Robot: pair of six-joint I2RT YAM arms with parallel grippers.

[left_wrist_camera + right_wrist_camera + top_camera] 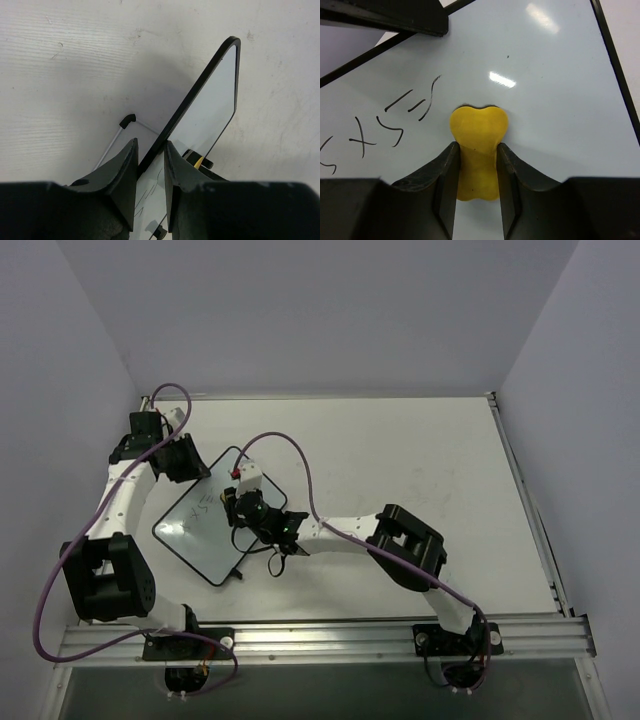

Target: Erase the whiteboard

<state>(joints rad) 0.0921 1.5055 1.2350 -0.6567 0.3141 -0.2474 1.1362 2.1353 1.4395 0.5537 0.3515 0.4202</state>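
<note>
The whiteboard [203,540] lies slanted at the table's left, with black handwriting [201,508] on it. My left gripper [196,469] is shut on the whiteboard's far black-framed edge; in the left wrist view its fingers [125,170] pinch the frame [200,87]. My right gripper [236,502] is shut on a small yellow block [478,131] and presses it on the whiteboard's surface [555,85], just right of the handwriting [395,120]. The block also shows in the left wrist view [199,161].
The white table [400,460] is walled at the back and both sides. A metal rail [330,640] runs along the near edge. A purple cable [300,465] arches over the right arm. The left gripper's finger [395,15] is at the right wrist view's top left.
</note>
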